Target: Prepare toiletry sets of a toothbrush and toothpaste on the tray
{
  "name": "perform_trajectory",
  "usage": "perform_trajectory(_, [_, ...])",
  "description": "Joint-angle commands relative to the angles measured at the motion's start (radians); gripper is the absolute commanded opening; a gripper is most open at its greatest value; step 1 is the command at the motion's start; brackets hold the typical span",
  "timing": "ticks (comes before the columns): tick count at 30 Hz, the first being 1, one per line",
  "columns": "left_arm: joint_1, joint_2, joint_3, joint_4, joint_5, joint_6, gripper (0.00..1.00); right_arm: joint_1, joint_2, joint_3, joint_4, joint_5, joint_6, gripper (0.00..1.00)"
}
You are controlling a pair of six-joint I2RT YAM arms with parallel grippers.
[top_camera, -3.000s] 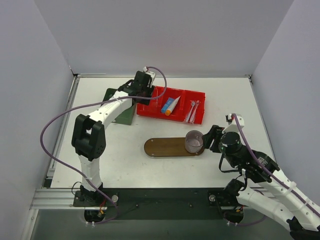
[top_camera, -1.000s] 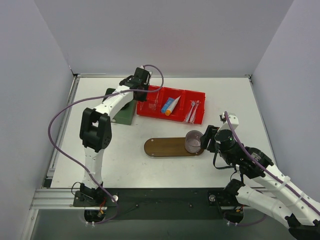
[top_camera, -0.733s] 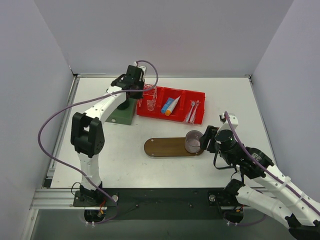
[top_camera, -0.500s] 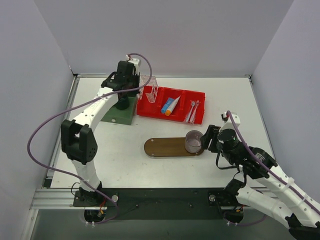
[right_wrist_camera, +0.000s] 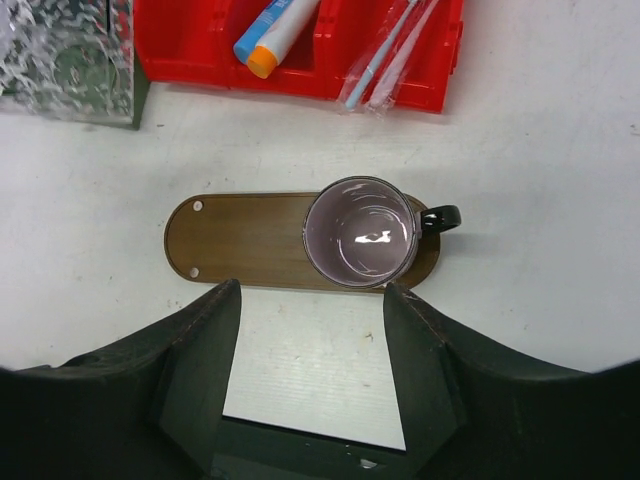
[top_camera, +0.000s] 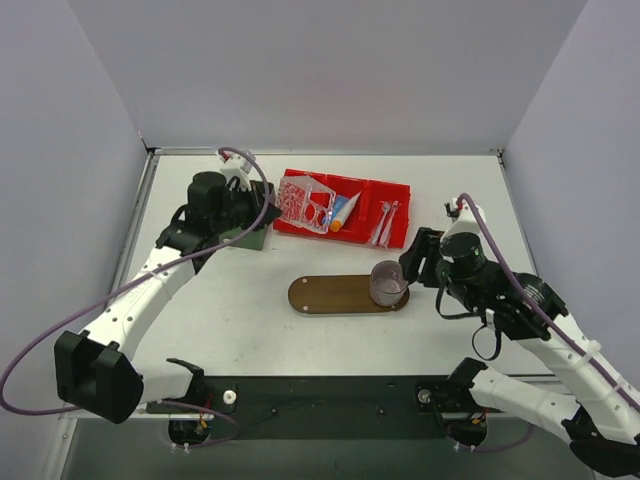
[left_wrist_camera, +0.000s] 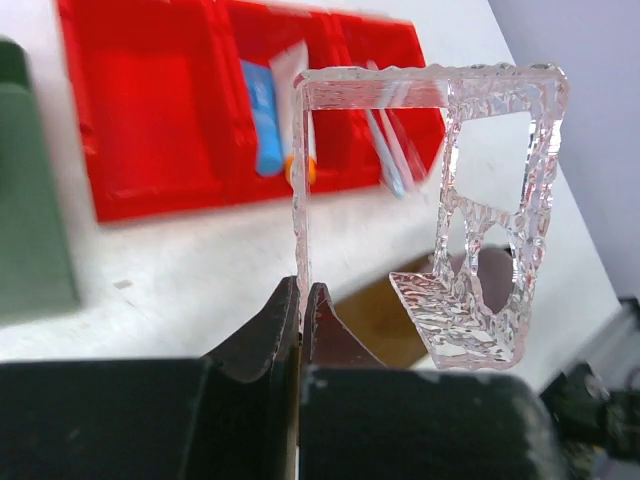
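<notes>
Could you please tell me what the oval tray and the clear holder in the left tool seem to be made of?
The tray is probably wood: matte dark brown with faint streaks. The clear holder is plastic or possibly glass: see-through, with a rippled, glinting surface.

tray (right_wrist_camera: 240, 240) dark brown | mug (right_wrist_camera: 360, 235) translucent pink | bin (right_wrist_camera: 190, 40) red | holder (top_camera: 300, 200) clear, pebbled
</notes>
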Motion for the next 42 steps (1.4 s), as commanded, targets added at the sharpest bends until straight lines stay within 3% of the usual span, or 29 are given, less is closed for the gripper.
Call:
perform_trajectory(1, [-0.006, -0.069, -0.152, 0.24, 0.209, -0.145, 0.0, -0.003, 0.111, 0.066, -0.002, -0.015, 0.05, 0.53])
perform_trajectory(5, [-0.011, -0.093, -0.269, 0.445, 0.298, -0.187, 0.0, 0.023, 0.133, 0.061, 0.06, 0.054, 0.16, 0.49])
perform_trajectory(8, [-0.034, -0.08, -0.312, 0.549, 0.375, -0.237, 0.0, 0.064, 0.147, 0.014, 0.208, 0.064, 0.168, 0.49])
perform_trajectory(15, [-0.063, -0.067, -0.318, 0.552, 0.375, -0.213, 0.0, 0.129, 0.268, 0.014, 0.329, 0.029, 0.196, 0.49])
perform_trajectory(23, [-0.065, -0.057, -0.321, 0.556, 0.37, -0.21, 0.0, 0.158, 0.302, -0.04, 0.478, -0.018, 0.231, 0.48])
perform_trajectory(42, [-0.08, -0.057, -0.329, 0.569, 0.376, -0.201, 0.0, 0.17, 0.346, -0.051, 0.542, 0.018, 0.247, 0.43])
